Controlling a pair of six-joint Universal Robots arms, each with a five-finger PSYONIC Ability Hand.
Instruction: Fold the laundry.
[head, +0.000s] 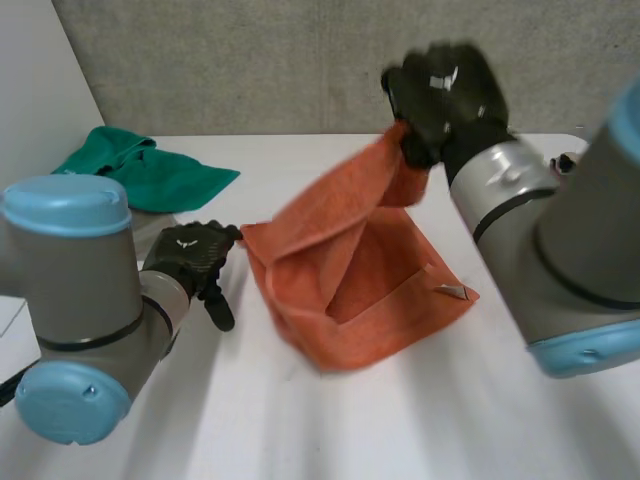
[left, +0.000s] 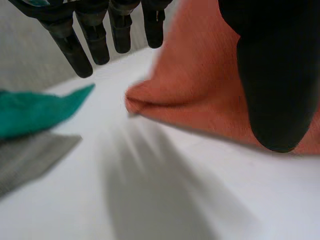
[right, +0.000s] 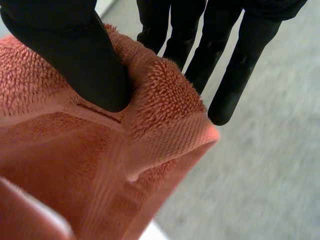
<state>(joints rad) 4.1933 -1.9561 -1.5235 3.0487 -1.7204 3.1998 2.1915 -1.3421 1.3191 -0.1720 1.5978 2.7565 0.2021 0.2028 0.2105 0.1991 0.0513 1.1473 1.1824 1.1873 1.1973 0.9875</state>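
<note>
Mid-spread on the orange towel (head: 350, 290): rumpled in the middle of the desk (head: 400, 430), one corner hoisted well clear of the surface. Pinched there by right robot hand (head: 440, 90), thumb (right: 75, 60) pressed into the terry against the fingers, hem bunched betw. them. Left robot hand (head: 195, 255) low, just beside the towel's left corner, fingers (left: 75, 45) straight & loose, holding nothing; apparently not touching the cloth. Green cloth (head: 140, 170) well apart at far left, grey cloth (left: 30, 155) just beside it. Leave both alone.

Probably the spreading-out step: grip another corner w/ the left hand too, & hold the towel up stretched betw. both. To do it well:
- Hold the pinch firm, no regrip in mid-air.
- Pinch the low left corner w/ left fingers first, before pulling taut.
- Lift high rather than low & flat, to let creases hang out.
- Pull the hem straight before letting go, then smooth flat.

Risk of a twisted, skewed landing from lifting by one corner only.
</note>
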